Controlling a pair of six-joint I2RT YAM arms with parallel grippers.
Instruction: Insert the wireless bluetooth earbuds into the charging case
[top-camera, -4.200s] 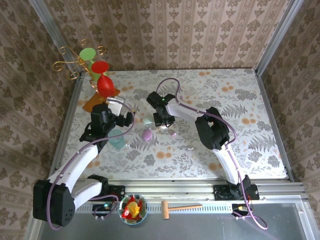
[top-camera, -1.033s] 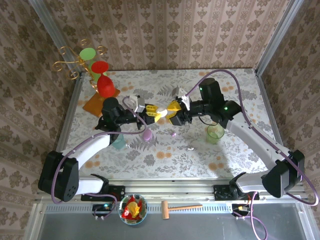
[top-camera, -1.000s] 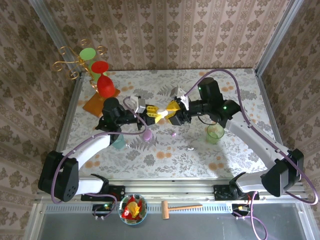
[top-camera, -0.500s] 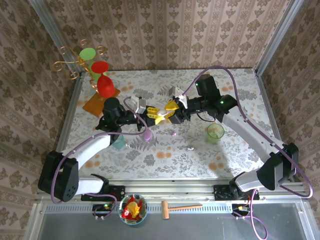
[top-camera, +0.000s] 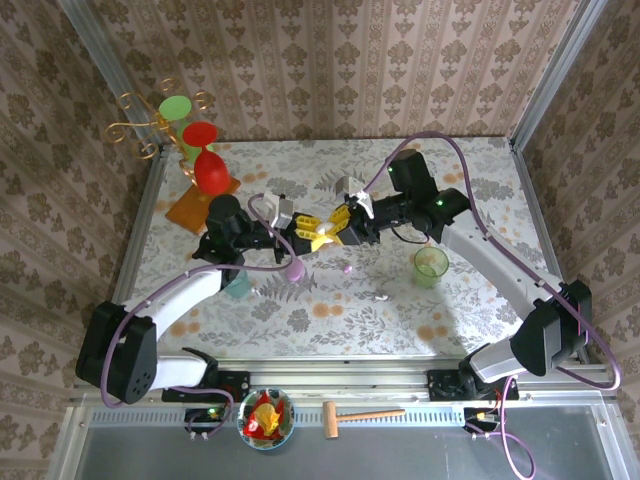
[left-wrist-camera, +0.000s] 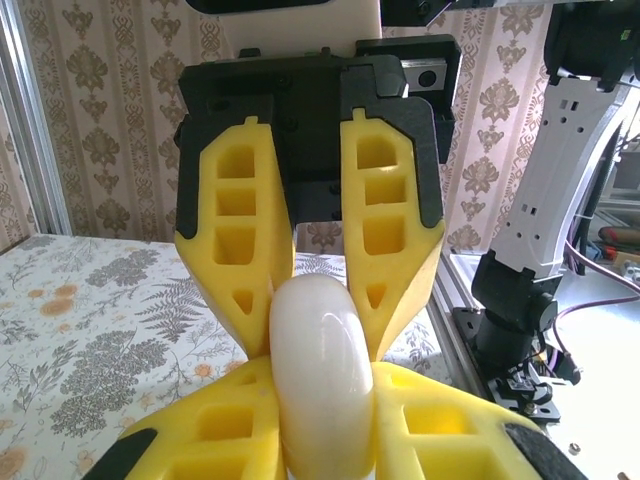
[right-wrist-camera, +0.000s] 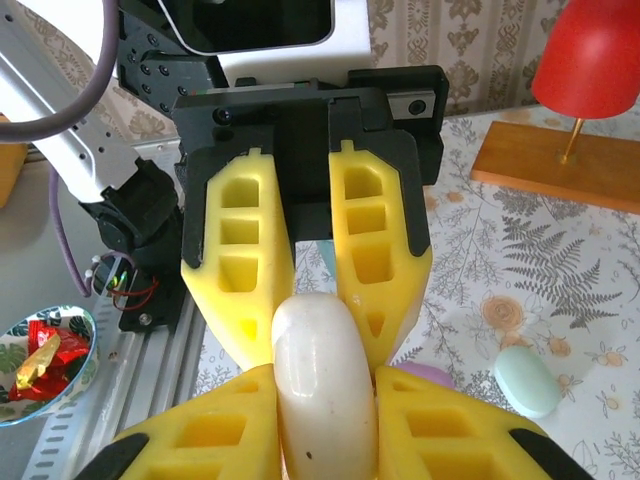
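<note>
A white oval charging case (top-camera: 318, 238) hangs above the table, pinched from opposite sides by both grippers. My left gripper (top-camera: 306, 236) is shut on it from the left and my right gripper (top-camera: 330, 235) from the right. The left wrist view shows the case (left-wrist-camera: 320, 375) between my left gripper (left-wrist-camera: 320, 410) below and the right one's fingers (left-wrist-camera: 390, 230) above. The right wrist view mirrors this around the case (right-wrist-camera: 322, 385), with my right gripper (right-wrist-camera: 322, 415) below. On the table lie the lilac earbud (top-camera: 347, 268) and the pale glinting earbud (top-camera: 380, 296).
A lilac oval case (top-camera: 294, 269) lies under the grippers, and a mint case (right-wrist-camera: 527, 380) sits beside it. A teal cup (top-camera: 237, 285) stands left and a green cup (top-camera: 431, 266) right. Red glasses (top-camera: 207, 168) stand on a wooden base at the back left. A candy bowl (top-camera: 266, 417) and hammer (top-camera: 360, 414) lie on the near ledge.
Since four seconds ago the right arm has risen from the table and both arms have met in mid-air on the white case. Over the last second the pair drifted slightly left and the right arm swung back.
</note>
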